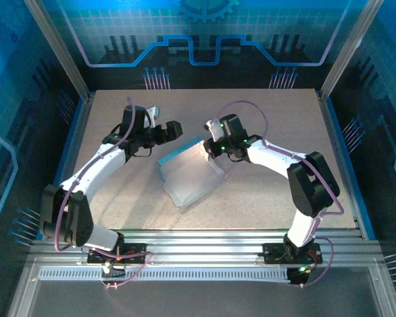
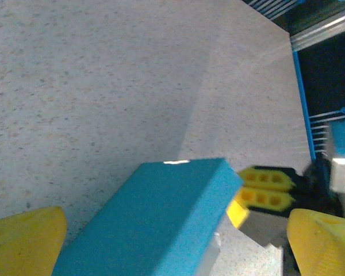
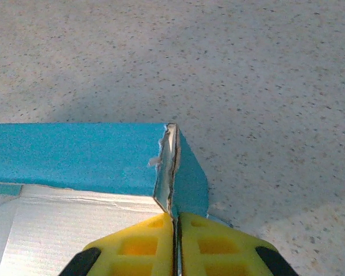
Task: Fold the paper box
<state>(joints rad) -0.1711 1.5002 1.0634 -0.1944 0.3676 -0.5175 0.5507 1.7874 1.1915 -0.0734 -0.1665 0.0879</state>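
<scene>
In the middle of the speckled beige counter (image 1: 270, 191) lies the light blue thin-cardboard paper box (image 1: 188, 175), partly folded; its pale whitish inner panel faces up and spreads toward the near side, while a blue wall stands raised along its far-left edge; at the far right corner of the box sits the right pincer (image 1: 211, 146), its yellow fingers (image 3: 138, 250) pressed together and clamped on a standing corner seam where two blue walls meet; in the right wrist view that seam shows a rough, slightly torn white edge running down into the grip, with one blue wall stretching away to the left above the ribbed whitish inside and a short blue wall turning off to the right; the bare counter lies beyond; the left pincer (image 1: 173, 129) hangs just far-left of the box, near the far end of the raised blue wall, its jaws spread wide apart and gripping nothing; in the left wrist view its two yellow fingertips (image 2: 23, 241) stand at either lower corner with the blue box wall between them, and whether they touch it cannot be told; past the wall's end the right pincer's yellow fingers appear, closed at the box corner.
</scene>
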